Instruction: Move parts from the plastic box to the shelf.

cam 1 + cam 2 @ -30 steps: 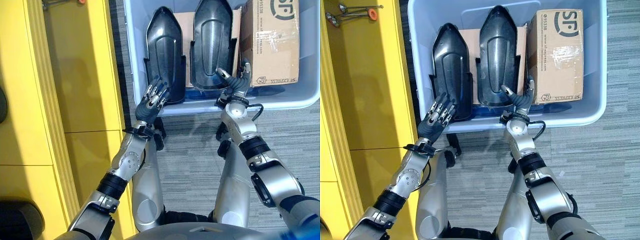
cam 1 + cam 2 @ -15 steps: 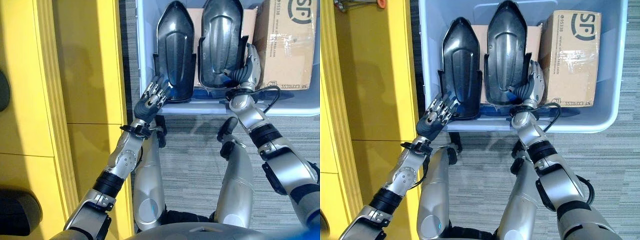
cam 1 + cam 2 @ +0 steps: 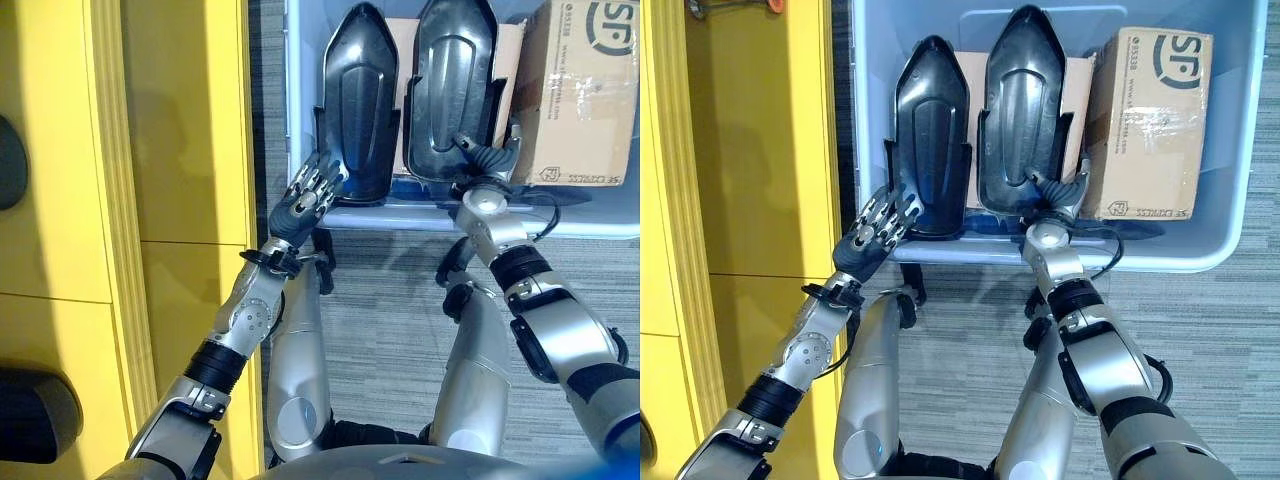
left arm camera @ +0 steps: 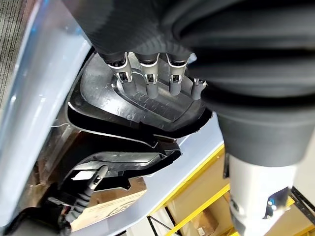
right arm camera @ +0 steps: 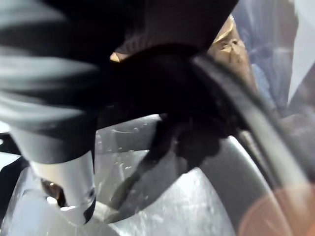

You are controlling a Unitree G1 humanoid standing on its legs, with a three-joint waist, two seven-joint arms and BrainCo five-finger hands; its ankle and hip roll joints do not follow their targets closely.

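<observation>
Two black parts stand in the box — the left part just past the left hand, the right part against the right hand. The left fingers are spread straight and grip nothing; the right hand's grip I cannot tell. The yellow shelf beside the left hand bears neither part — nothing is moved yet.

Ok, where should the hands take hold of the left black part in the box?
Probably at the wide near end of the left black part, from the box's near wall. That end faces the left hand; the tapered tip points away.
</observation>
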